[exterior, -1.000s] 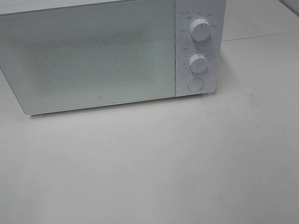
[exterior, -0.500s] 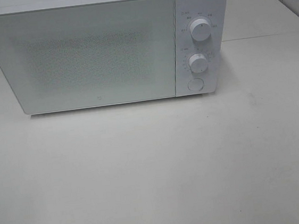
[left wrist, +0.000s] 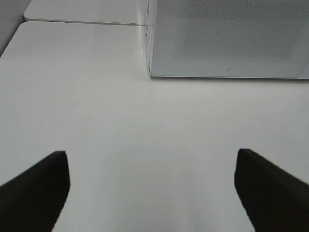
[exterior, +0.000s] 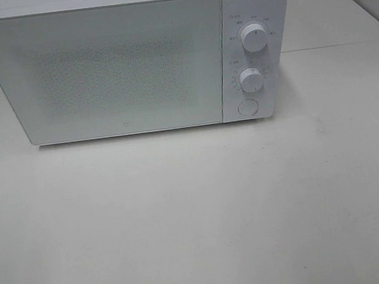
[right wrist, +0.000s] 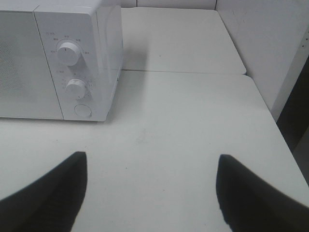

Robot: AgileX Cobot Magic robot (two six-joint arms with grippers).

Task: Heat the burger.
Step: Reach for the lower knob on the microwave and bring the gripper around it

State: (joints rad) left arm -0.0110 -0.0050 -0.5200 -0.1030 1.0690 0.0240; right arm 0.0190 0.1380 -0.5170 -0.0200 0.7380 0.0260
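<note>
No burger shows in any view. A white microwave (exterior: 133,60) stands at the back of the white table (exterior: 196,209), its door shut; it has two round knobs (exterior: 254,37) and a round button (exterior: 247,107) on its right panel. My left gripper (left wrist: 152,166) hangs open over bare table, short of the microwave's left front corner (left wrist: 150,72). Over the table to the right of the microwave (right wrist: 72,58), my right gripper (right wrist: 152,166) is open too. Neither holds anything. Neither arm appears in the exterior high view.
A seam between table slabs (right wrist: 183,72) runs behind the microwave's front. A wall (right wrist: 260,38) borders the table's right edge, with a dark gap (right wrist: 297,111) beside it. The table's left edge (left wrist: 12,41) shows in the left wrist view.
</note>
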